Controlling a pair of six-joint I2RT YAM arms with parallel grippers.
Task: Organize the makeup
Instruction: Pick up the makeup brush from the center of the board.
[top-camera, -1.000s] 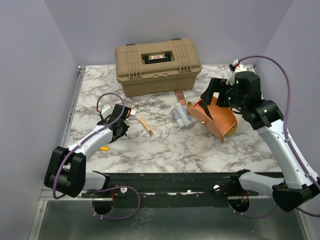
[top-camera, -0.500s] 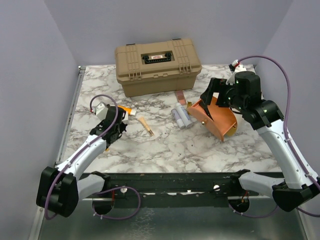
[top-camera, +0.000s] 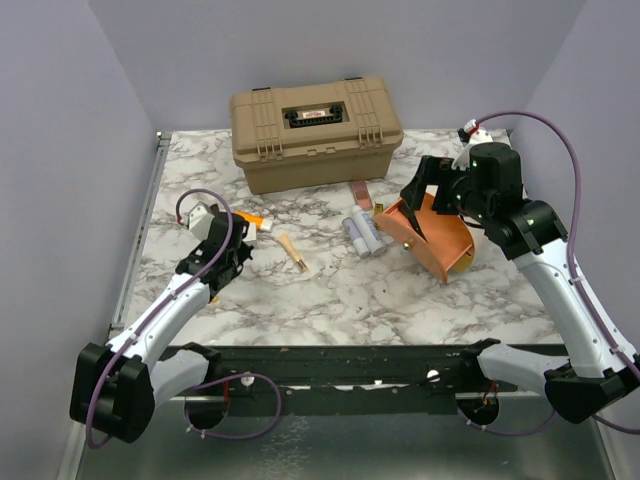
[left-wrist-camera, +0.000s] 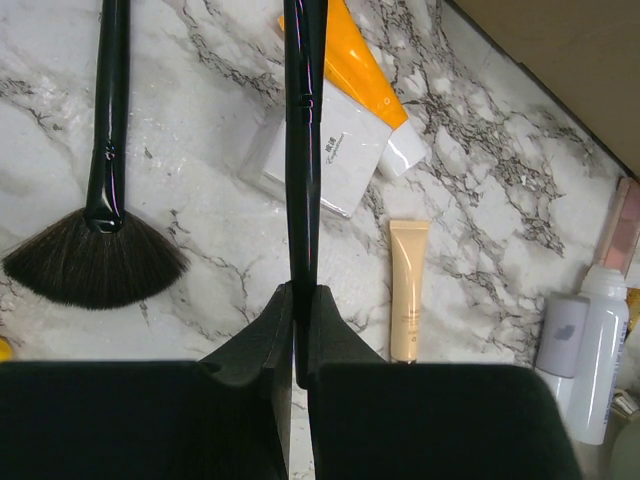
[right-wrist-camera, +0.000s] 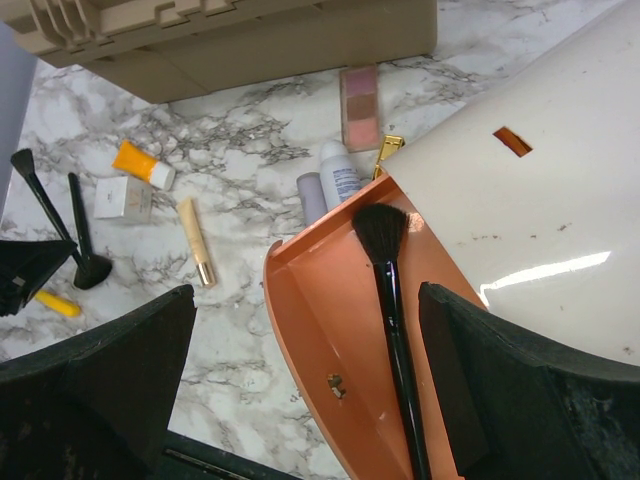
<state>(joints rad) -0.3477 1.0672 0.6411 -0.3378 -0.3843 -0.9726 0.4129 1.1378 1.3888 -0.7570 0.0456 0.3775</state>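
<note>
Marble table (top-camera: 350, 290); left wrist view shows fan brush (left-wrist-camera: 95, 265), hidden from above.

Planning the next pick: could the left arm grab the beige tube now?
Probably not yet: left gripper is shut on a black brush. The beige tube lies uncovered nearby, so reach seems fine.

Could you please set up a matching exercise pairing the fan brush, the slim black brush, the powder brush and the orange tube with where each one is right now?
Things:
1. fan brush
2. slim black brush
3. powder brush
4. orange tube

Places:
A. clamped in the left pincer
B. inside the pouch
C. beside the white box
D. lying loose on the marble table

Pairs: 1-D, 2-A, 3-B, 4-C.
</note>
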